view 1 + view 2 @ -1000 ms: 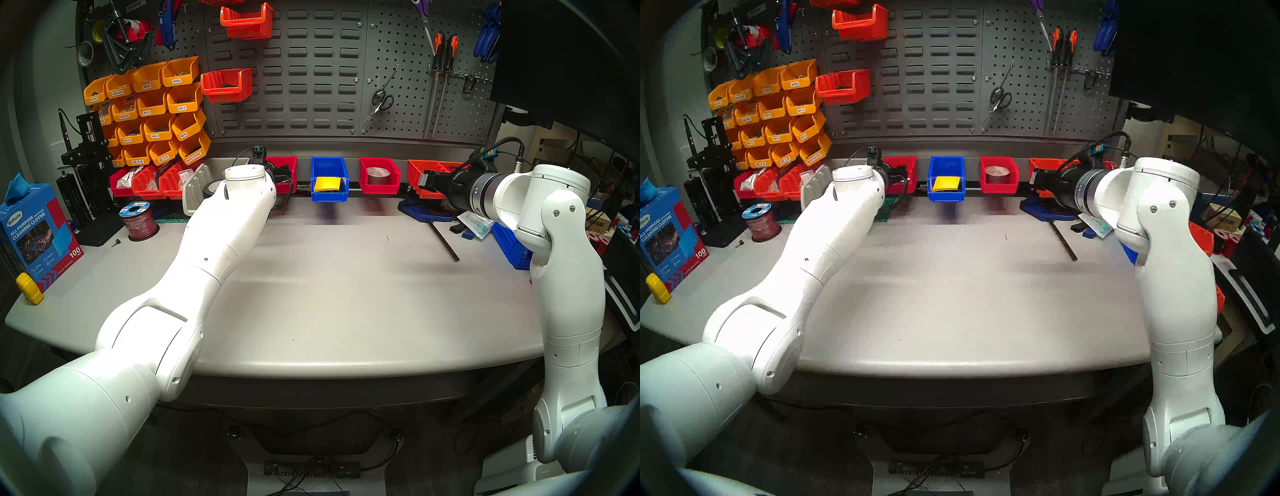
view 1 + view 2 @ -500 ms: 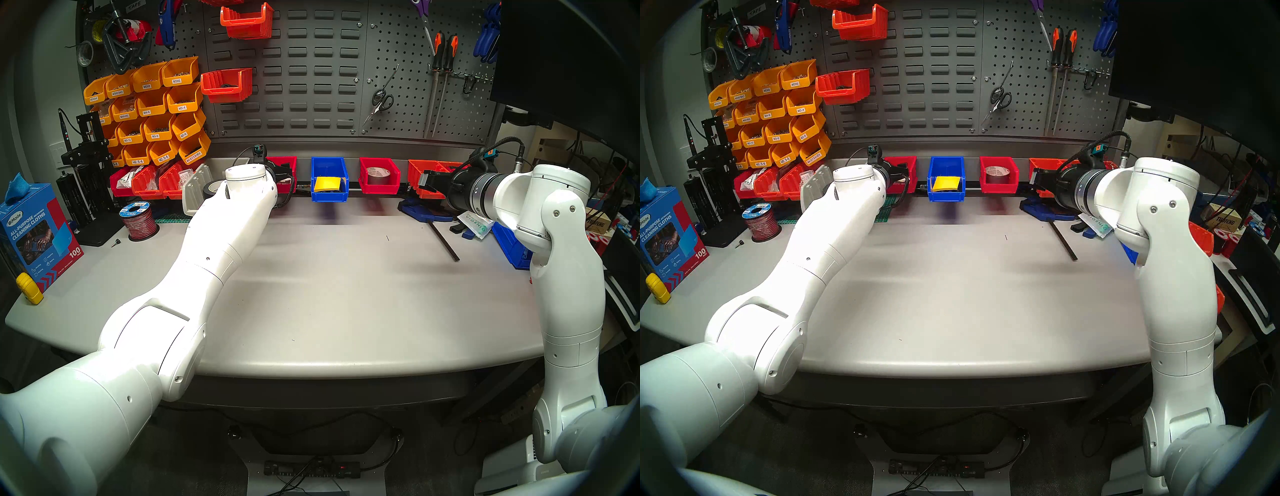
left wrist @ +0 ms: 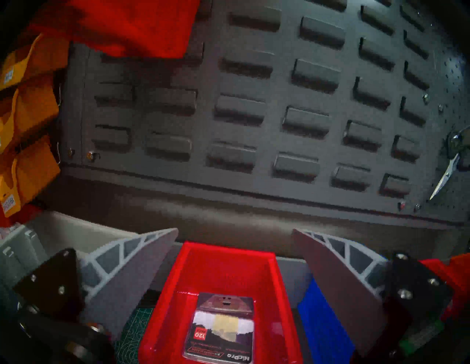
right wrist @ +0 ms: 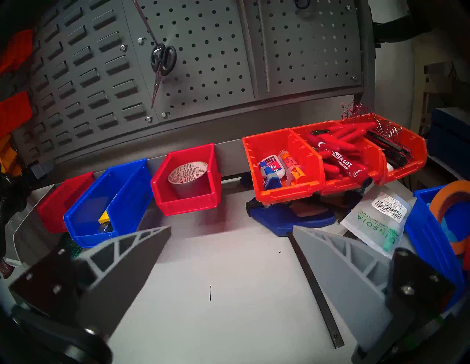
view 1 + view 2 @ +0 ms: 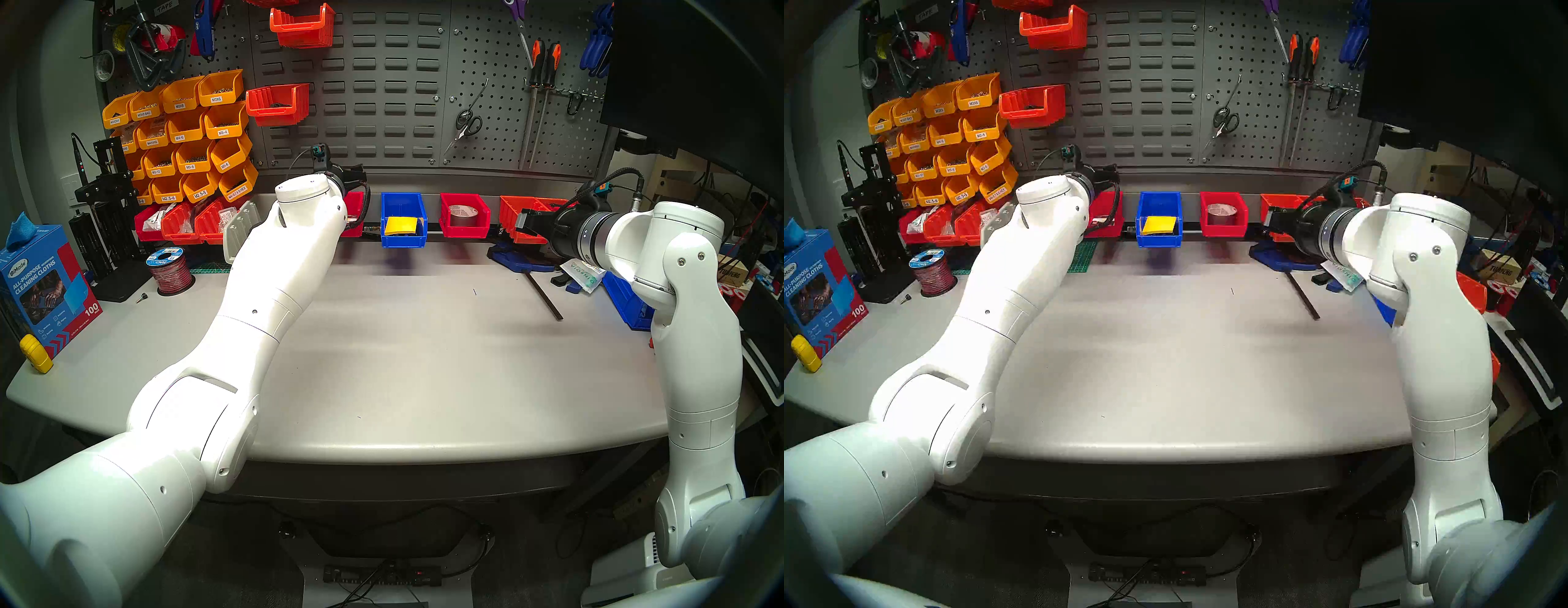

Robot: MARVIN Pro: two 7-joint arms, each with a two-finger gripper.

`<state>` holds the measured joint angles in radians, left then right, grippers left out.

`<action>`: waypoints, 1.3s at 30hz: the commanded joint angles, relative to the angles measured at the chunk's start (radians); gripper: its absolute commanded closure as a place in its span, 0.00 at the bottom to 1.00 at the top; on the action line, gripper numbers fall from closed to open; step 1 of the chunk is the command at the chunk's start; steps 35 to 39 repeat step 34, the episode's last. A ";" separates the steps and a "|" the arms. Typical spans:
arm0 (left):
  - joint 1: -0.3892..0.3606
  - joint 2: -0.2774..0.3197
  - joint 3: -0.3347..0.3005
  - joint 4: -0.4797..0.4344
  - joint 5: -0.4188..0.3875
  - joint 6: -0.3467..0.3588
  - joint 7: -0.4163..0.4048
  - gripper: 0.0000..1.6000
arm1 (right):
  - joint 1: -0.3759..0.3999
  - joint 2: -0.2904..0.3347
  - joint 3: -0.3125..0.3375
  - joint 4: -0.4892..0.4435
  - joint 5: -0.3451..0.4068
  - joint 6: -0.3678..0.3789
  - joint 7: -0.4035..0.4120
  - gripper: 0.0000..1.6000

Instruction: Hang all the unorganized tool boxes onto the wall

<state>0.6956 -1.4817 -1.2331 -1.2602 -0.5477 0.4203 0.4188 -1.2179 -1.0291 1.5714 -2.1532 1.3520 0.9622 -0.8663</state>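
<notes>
Left wrist view: my left gripper (image 3: 235,232) gapes wide and empty at centre frame, red bin (image 3: 223,300) below on the wall's (image 3: 254,216) foot strip; my right gripper (image 4: 230,233) likewise wide, empty.

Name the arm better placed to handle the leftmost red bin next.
Left. The left gripper, jaws open, hangs just above the small crimson plastic bin holding a packet, facing the dark grey louvred wall panel. The right gripper is open, far off by the orange-red bins.
</notes>
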 commanded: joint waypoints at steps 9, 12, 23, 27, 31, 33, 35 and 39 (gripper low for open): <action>0.068 -0.006 -0.003 -0.232 0.044 -0.007 0.134 0.00 | 0.000 0.011 0.001 -0.004 -0.013 -0.002 -0.037 0.00; 0.120 0.003 0.005 -0.271 0.063 0.012 0.185 0.00 | 0.000 0.013 0.002 -0.004 -0.014 -0.002 -0.033 0.00; 0.282 0.022 0.021 -0.427 0.092 0.065 0.341 0.00 | -0.001 0.015 0.001 -0.003 -0.017 -0.002 -0.027 0.00; 0.324 0.024 0.027 -0.489 0.102 0.076 0.388 0.00 | 0.000 0.014 0.000 -0.004 -0.017 -0.002 -0.034 0.00; 0.367 0.030 0.031 -0.559 0.105 0.092 0.427 0.00 | 0.001 0.012 0.000 -0.006 -0.016 -0.002 -0.044 0.00; 0.379 0.031 0.034 -0.576 0.106 0.097 0.441 0.00 | 0.001 0.011 -0.001 -0.006 -0.014 -0.002 -0.049 0.00; 0.392 0.034 0.034 -0.600 0.104 0.104 0.447 0.00 | 0.002 0.010 -0.001 -0.006 -0.013 -0.002 -0.052 0.00; 0.392 0.034 0.034 -0.600 0.104 0.104 0.447 0.00 | 0.002 0.010 -0.001 -0.006 -0.013 -0.002 -0.052 0.00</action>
